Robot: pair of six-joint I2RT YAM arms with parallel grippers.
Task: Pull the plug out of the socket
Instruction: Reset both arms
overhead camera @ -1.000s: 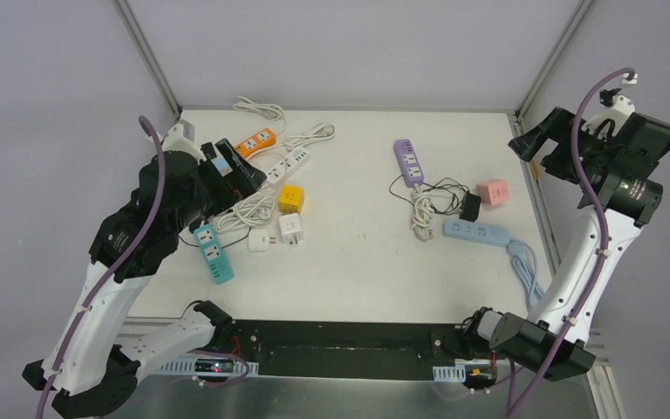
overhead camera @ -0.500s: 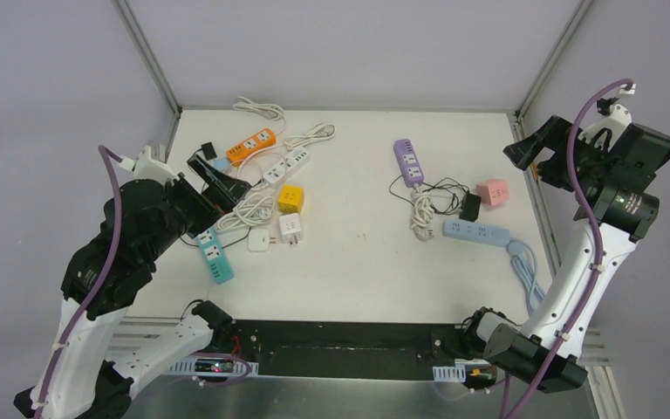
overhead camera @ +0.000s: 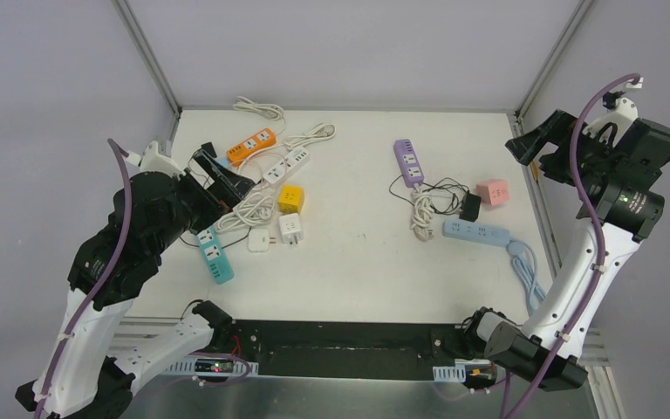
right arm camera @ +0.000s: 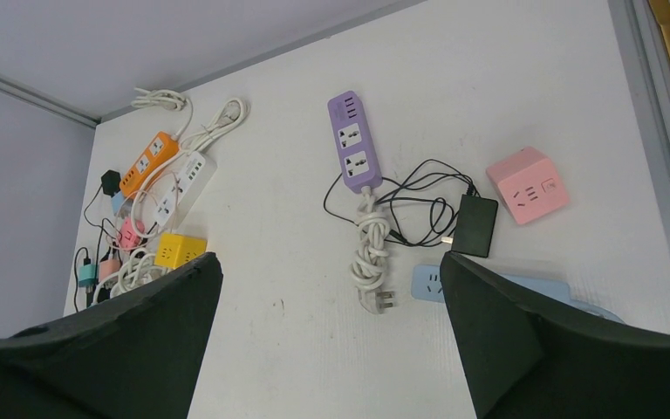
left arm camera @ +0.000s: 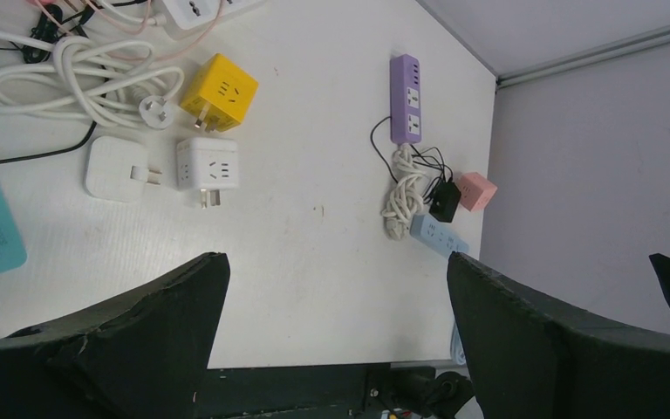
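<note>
A white adapter plug (left arm camera: 118,168) lies with its prongs pointing at a white cube socket (left arm camera: 208,166), with a gap between. In the top view the pair lies left of centre, plug (overhead camera: 259,240) beside cube (overhead camera: 290,229). My left gripper (overhead camera: 227,175) hovers open above the cord pile at the left. Its wrist view shows bare table between the wide-apart fingers (left arm camera: 336,262). My right gripper (overhead camera: 536,153) hangs open, high over the table's right edge, nothing between its fingers (right arm camera: 329,260).
A yellow cube (overhead camera: 290,198), teal strip (overhead camera: 214,255), orange strip (overhead camera: 255,142), white strip (overhead camera: 286,164) and coiled white cords (overhead camera: 249,209) crowd the left. On the right lie a purple strip (overhead camera: 408,162), black adapter (overhead camera: 470,207), pink cube (overhead camera: 493,191) and light blue strip (overhead camera: 475,232).
My left arm has drawn back toward the left edge, then crept slightly forward. The right arm has barely shifted. Both grippers stayed open.
</note>
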